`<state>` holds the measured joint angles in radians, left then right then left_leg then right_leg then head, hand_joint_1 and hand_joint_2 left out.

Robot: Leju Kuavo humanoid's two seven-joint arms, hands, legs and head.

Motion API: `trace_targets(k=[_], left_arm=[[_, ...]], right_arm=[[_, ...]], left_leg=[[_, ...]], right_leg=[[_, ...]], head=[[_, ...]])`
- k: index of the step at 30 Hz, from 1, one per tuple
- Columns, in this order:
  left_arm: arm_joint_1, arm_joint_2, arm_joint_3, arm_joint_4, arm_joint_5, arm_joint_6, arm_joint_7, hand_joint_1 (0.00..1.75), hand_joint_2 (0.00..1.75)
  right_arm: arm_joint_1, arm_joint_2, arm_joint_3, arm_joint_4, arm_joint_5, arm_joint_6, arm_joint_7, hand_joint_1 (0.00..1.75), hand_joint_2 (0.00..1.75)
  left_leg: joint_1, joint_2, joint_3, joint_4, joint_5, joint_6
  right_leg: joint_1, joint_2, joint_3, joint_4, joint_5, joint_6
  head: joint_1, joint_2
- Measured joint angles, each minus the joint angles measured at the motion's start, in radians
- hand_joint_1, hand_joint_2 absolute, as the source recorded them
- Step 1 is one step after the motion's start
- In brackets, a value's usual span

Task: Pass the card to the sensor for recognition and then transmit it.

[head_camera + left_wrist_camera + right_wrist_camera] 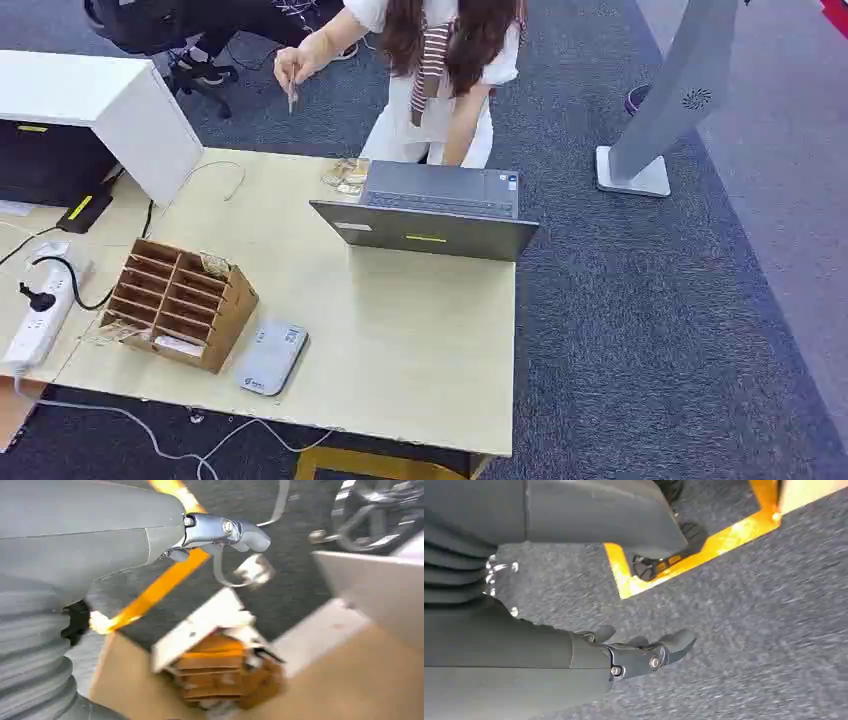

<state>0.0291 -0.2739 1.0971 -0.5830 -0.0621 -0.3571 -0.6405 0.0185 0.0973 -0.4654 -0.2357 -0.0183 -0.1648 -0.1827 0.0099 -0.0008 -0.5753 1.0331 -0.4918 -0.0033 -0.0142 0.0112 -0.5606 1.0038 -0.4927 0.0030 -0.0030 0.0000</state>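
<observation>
Card not yet taken — both hands hang low.

Person's card point(291, 97) at eleven o'clock, upright; left hand point(227, 530) nearer, released — right hand point(644, 655) released too.

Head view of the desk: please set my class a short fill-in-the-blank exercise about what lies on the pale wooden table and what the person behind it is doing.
1. The brown wooden slotted card rack stands directly ____ of the flat grey card sensor.
2. The grey laptop on the pale wooden table has its lid ____.
3. The person behind the table holds a thin card in a ____ hand.

Missing words: left; open; raised
</observation>
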Motion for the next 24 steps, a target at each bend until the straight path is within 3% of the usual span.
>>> trace_targets(k=[18, 19, 24], left_arm=[[0.241, -0.034, -0.215, -0.596, 0.166, -0.028, 0.008, 0.0, 1.75], [0.253, -0.036, -0.225, -0.632, 0.173, -0.036, 0.005, 0.0, 1.75], [0.306, -0.043, -0.293, -0.813, 0.19, -0.052, -0.007, 0.0, 1.75]], right_arm=[[-0.001, 0.018, -0.038, 0.015, 0.019, -0.051, 0.046, 0.0, 0.0], [-0.001, 0.019, -0.039, 0.016, 0.023, -0.055, 0.047, 0.0, 1.75], [-0.002, 0.024, -0.046, 0.019, 0.04, -0.07, 0.065, 0.0, 1.75]], left_leg=[[0.0, 0.0, 0.0, 0.0, 0.0, 0.0], [0.0, 0.0, 0.0, 0.0, 0.0, 0.0], [0.0, 0.0, 0.0, 0.0, 0.0, 0.0]], right_leg=[[0.0, 0.0, 0.0, 0.0, 0.0, 0.0], [0.0, 0.0, 0.0, 0.0, 0.0, 0.0], [0.0, 0.0, 0.0, 0.0, 0.0, 0.0]], head=[[0.0, 0.0], [0.0, 0.0], [0.0, 0.0]])
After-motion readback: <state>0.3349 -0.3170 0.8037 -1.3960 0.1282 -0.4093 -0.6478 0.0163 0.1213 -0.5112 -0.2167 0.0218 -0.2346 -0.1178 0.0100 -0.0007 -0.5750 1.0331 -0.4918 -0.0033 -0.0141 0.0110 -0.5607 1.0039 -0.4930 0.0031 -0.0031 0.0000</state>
